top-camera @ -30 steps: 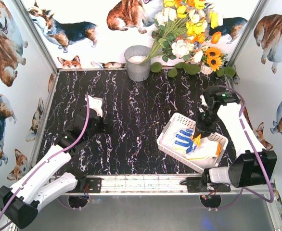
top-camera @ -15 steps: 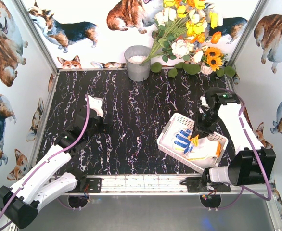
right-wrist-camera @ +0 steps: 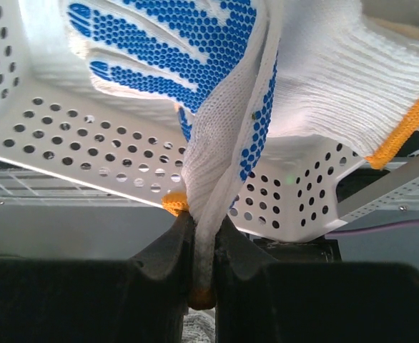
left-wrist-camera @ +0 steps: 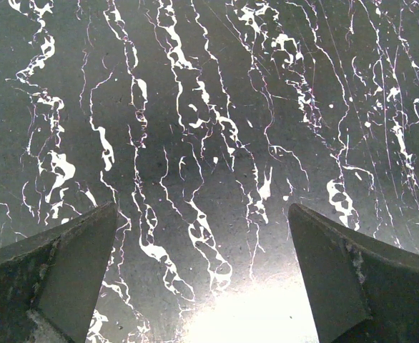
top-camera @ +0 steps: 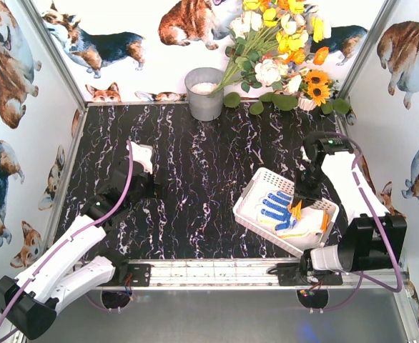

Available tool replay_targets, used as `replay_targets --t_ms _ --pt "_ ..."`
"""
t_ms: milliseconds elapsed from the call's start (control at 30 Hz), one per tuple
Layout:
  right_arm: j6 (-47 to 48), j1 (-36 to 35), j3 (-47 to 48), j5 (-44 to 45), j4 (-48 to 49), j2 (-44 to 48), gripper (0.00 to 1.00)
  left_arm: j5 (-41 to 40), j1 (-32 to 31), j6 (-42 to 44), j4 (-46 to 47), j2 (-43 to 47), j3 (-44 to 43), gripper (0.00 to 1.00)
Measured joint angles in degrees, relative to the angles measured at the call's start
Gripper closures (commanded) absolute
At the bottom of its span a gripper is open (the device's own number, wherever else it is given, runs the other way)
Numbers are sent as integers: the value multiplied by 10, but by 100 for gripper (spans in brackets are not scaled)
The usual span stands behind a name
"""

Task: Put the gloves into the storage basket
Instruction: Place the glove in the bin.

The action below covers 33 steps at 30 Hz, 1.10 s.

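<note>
— Since a second ago my right gripper [right-wrist-camera: 204, 239] has shifted a little toward the tabletop's [top-camera: 195, 179] right edge, and the blue-dotted glove [right-wrist-camera: 224, 136] has slid along with it.
— Is that hand holding anything?
— Yes. My jaws are pinched tight on a fold of the glove's white knit, right at its orange cuff trim. From there the fabric stretches away over the perforated wall of the basket [right-wrist-camera: 88, 121].
— And where does the glove end up?
— Seen from above, it lies inside the basket with its dotted palm up, fingers pointing toward the basket's left end. The other gloves [top-camera: 306, 225], white with yellow and orange trim, are piled at the basket's near right end, touching it.
— Where is the basket?
— Set askew by the near right corner of the tabletop.
— Your left hand?
— My left gripper [left-wrist-camera: 202, 211] is spread wide with nothing between the fingers, hovering over bare marble toward the left edge. A grey bucket [top-camera: 204, 93] and flowers [top-camera: 281, 50] stand along the far edge.
</note>
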<state>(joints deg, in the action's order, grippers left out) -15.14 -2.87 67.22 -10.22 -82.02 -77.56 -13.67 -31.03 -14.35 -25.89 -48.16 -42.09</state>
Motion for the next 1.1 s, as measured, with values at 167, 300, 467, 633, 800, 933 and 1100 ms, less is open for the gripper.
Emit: replay_targets --t_ms 167,300,467,633,800,933,1100 --pt "-2 0 -17 24 11 -19 100 1 0 0 1 0 0 0" --pt "-3 0 -33 38 28 -35 100 2 0 0 2 0 0 0" --pt "-7 0 -35 52 43 -47 92 4 0 0 3 0 0 0" --pt "-16 0 -45 66 58 -55 64 5 0 0 3 0 0 0" --pt "-23 0 -44 88 62 -51 42 6 0 0 3 0 0 0" --pt "-32 0 -38 114 57 -15 31 6 0 0 4 0 0 0" --pt "-37 0 10 151 40 50 27 8 0 0 4 0 0 0"
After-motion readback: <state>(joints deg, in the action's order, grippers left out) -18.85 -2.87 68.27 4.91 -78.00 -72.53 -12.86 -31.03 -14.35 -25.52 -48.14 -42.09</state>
